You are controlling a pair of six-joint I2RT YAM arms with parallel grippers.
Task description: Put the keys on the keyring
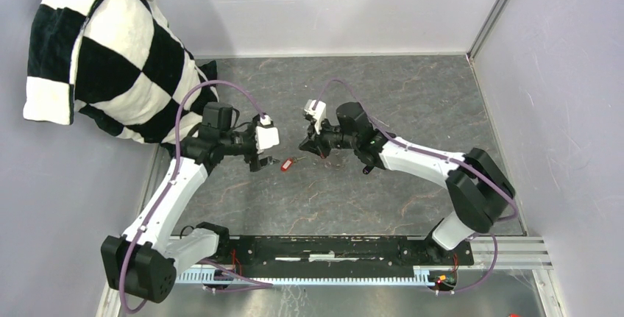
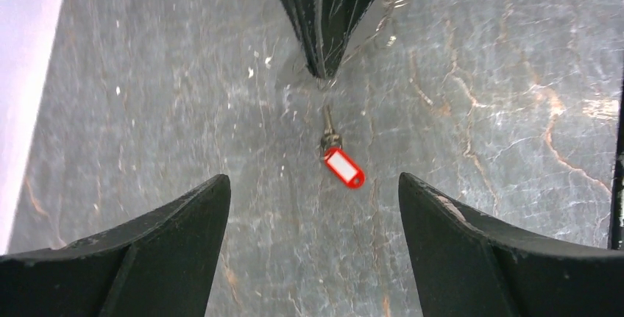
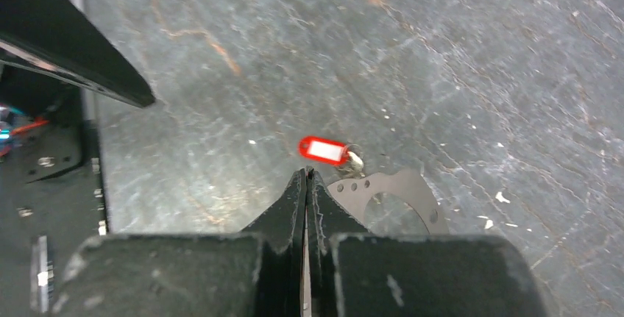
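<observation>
The red-tagged key [image 2: 344, 167] lies flat on the grey marbled tabletop [image 1: 412, 96], near the middle, in the gap between the two arms' tips. In the left wrist view its silver shaft points away from the tag toward the tip of the right gripper [image 3: 306, 175], which is well above the tabletop, clear of the key.

The right gripper's jaws are pressed together along their whole length, and a thin grey plate can be seen between them. From its own camera, the red tag sits just beyond the closed tips, with a small silver ring [image 3: 353, 157] at one end of the tag.

The grey plate [image 3: 412, 184] with a row of small holes and one large round one is held in the jaws, above the tabletop. What it is cannot be made out.

The left gripper [image 2: 312, 179] hangs above the tabletop with its jaws spread wide — the key shows in the open space between the two black fingers [image 2: 184, 221], touched by neither.

A black-and-white checkered cloth [image 1: 110, 59] is bunched in the far left corner, well apart from the key.
</observation>
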